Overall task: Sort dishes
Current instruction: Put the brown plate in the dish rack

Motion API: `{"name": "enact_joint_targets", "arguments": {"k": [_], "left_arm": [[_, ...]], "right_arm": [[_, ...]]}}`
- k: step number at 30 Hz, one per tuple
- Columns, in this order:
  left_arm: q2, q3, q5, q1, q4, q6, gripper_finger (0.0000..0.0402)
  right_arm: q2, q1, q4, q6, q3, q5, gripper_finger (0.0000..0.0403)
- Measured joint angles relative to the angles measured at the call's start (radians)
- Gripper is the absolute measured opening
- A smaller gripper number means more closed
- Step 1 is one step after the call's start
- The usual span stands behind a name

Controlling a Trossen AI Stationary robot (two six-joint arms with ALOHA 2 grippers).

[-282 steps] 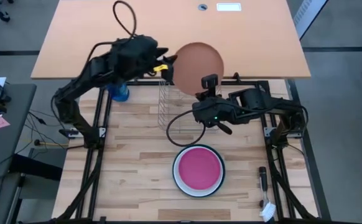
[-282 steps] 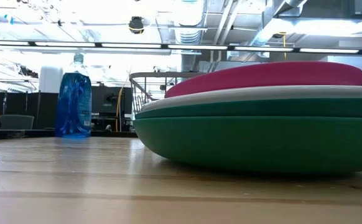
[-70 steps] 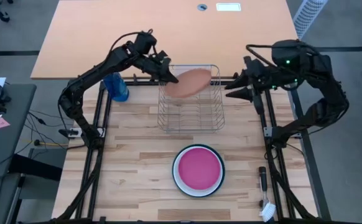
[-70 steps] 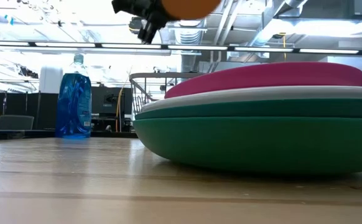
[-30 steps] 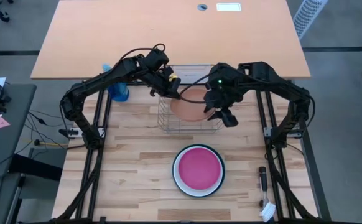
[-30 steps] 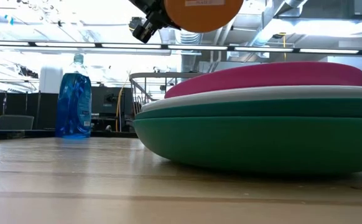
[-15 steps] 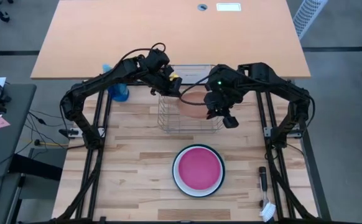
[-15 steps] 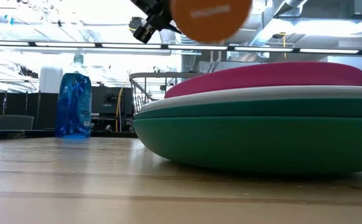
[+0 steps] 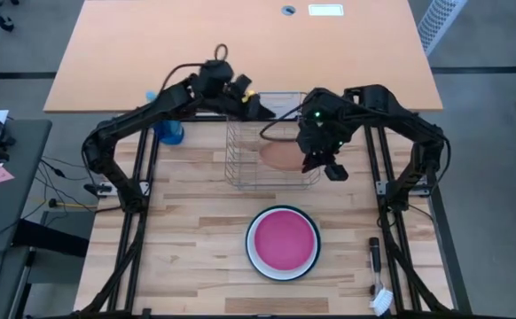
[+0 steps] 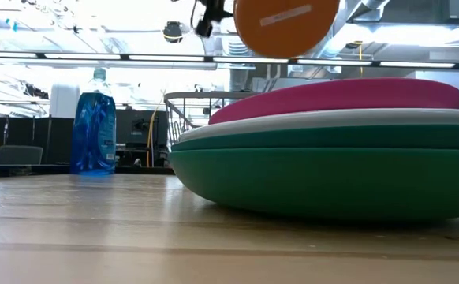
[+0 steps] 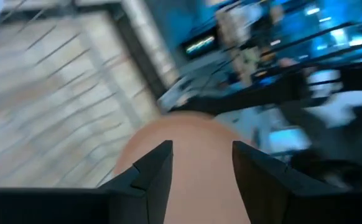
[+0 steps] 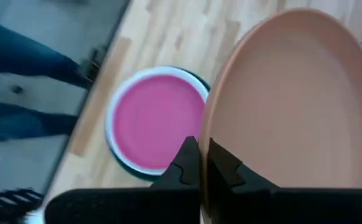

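The salmon-orange plate (image 9: 282, 156) hangs tilted above the wire dish rack (image 9: 271, 177); the low view shows its underside (image 10: 285, 25) well above the rack's rim. My right gripper (image 12: 201, 149) is shut on it at the rack's right side (image 9: 318, 159). My left gripper (image 9: 254, 108) is open over the rack's far left corner, with the plate (image 11: 187, 155) beyond its fingers, apart from them. Near the table's front, the magenta plate (image 9: 282, 240) tops a stack on a white plate (image 10: 332, 118) and a green one (image 10: 332, 173). My right gripper pinches the salmon plate's rim (image 12: 207, 134) between its two fingers, one finger on each face. It comes at the plate from the table's right side (image 9: 311, 158). The plate is lifted clear of the rack and steeply tilted.
A blue spray bottle (image 9: 169, 131) stands left of the rack, also seen in the low view (image 10: 93, 126). A dark tool (image 9: 375, 257) lies near the front right edge. Bare wood lies left of the plate stack.
My left gripper has come off the salmon plate's rim and drawn back toward the far left. My right gripper keeps the plate and has carried it a little toward the table's right, tipping it steeper.
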Motion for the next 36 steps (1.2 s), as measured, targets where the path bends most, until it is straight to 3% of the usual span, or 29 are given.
{"name": "enact_joint_targets", "arguments": {"k": [7,13,17,21,27,36], "left_arm": [[-0.125,0.000,-0.146,0.005,-0.008,0.119,0.0153],[-0.234,0.001,-0.326,0.005,-0.180,0.271,0.0153],[-0.262,0.001,-0.389,0.033,-0.311,0.322,0.0153],[-0.237,0.001,-0.329,0.091,-0.377,0.351,0.0153],[-0.182,0.000,-0.127,0.146,-0.376,0.400,0.0153],[-0.194,0.000,-0.185,0.197,-0.509,0.499,0.0153]], "right_arm": [[-0.003,-0.140,0.029,0.121,0.075,-0.162,0.0003],[0.009,-0.300,0.148,0.248,0.075,-0.427,0.0003],[0.021,-0.375,0.280,0.360,0.075,-0.529,0.0002],[0.040,-0.415,0.387,0.439,0.075,-0.558,0.0002],[0.122,-0.459,0.552,0.596,0.076,-0.803,0.0002],[0.253,-0.502,0.573,0.599,0.075,-0.823,0.0002]]}}
